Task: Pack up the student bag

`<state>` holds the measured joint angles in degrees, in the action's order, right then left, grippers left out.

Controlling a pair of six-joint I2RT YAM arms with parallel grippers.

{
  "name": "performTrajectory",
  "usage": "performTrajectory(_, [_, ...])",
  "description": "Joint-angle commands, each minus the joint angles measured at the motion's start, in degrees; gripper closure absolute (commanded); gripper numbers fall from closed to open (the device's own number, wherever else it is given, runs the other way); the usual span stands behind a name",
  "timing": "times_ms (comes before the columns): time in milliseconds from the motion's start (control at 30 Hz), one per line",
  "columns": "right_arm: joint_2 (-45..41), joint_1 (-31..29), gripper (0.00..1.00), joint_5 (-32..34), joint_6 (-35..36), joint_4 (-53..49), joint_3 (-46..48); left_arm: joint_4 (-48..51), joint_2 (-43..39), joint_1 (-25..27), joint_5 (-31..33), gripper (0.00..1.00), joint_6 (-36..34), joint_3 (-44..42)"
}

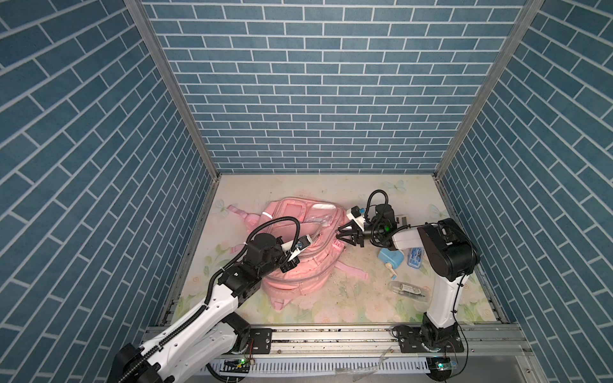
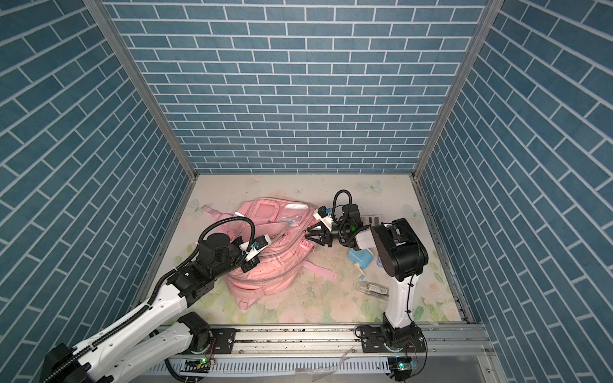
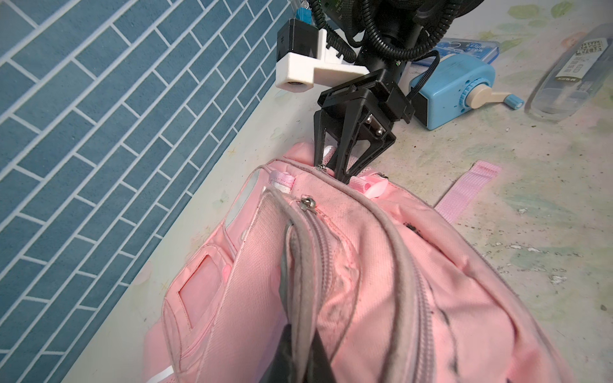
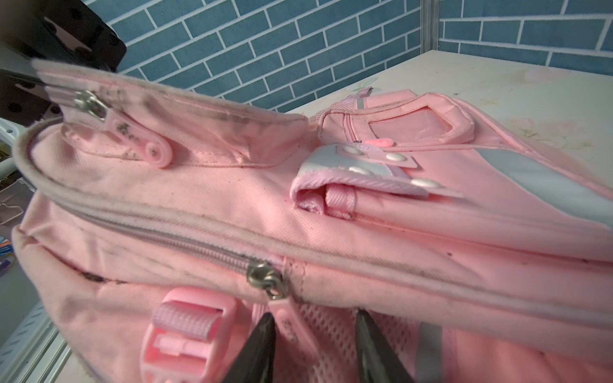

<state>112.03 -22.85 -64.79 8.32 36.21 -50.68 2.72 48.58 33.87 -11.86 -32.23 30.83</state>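
Bag (image 1: pixel 300 277): pink, lying mid-frame on tabletop (image 1: pixel 331 199).
Left pincer (image 3: pixel 295 245): clamped shut on grey pocket trim (image 3: pixel 303 315).
Right pincer (image 4: pixel 313 313): jaws parted astride zip pull (image 4: pixel 282 311), holding nothing.
Risk: an off-centre close would likely miss the pull, and the trim may slip free.

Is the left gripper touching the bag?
Touching. The left wrist view shows the left gripper shut on the bag, with the bag's grey piped edge pinched between its fingers.

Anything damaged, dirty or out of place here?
The student bag is grubby: dark smudges streak its pink fabric. The table is scuffed and speckled with debris beside it. Nothing looks spilled or torn.
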Motion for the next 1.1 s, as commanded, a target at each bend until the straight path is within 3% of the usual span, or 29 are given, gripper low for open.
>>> performTrajectory(0, [1.1, 0.0, 0.59, -3.5, 5.1, -4.9, -1.0, -8.5, -0.7, -0.2, -1.6, 1.00, 0.7, 1.0])
performTrajectory(300, [-0.1, -0.1, 0.65, -4.0, 5.3, -5.0, 0.1, -8.8, -0.8, -0.2, -1.4, 1.00, 1.7, 0.5])
performTrajectory(1067, [-3.3, 0.2, 0.78, -2.7, 1.8, 6.3, 6.4, -8.0, -2.3, -0.2, -0.5, 1.00, 2.8, -0.8])
